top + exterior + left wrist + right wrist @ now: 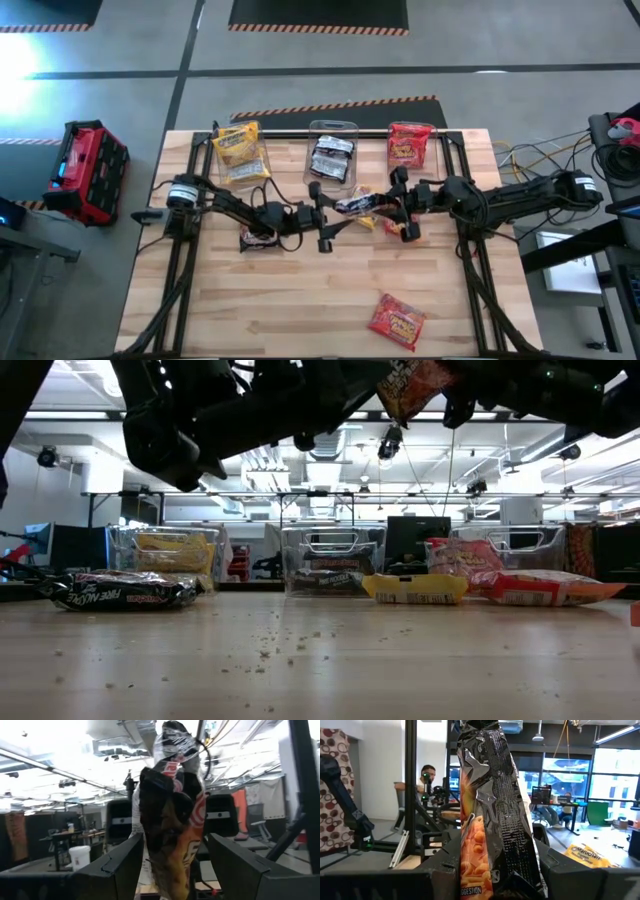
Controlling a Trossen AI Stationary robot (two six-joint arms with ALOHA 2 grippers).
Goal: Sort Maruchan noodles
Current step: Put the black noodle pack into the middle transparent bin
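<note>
Held mid-frame in high view, dark packet runs roughly left-right btwn both arms. Left gripper is part open at one end, right gripper clamps the other, fingers closed on it.

Bright overhead ceiling lights glare white in the left wrist view (close packet blurred).

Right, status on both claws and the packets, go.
Left claw part open around and right claw shut on one dark packet, held mid-air over table centre. Yellow, dark, red bins loaded. Loose: dark packet and red packet.
</note>
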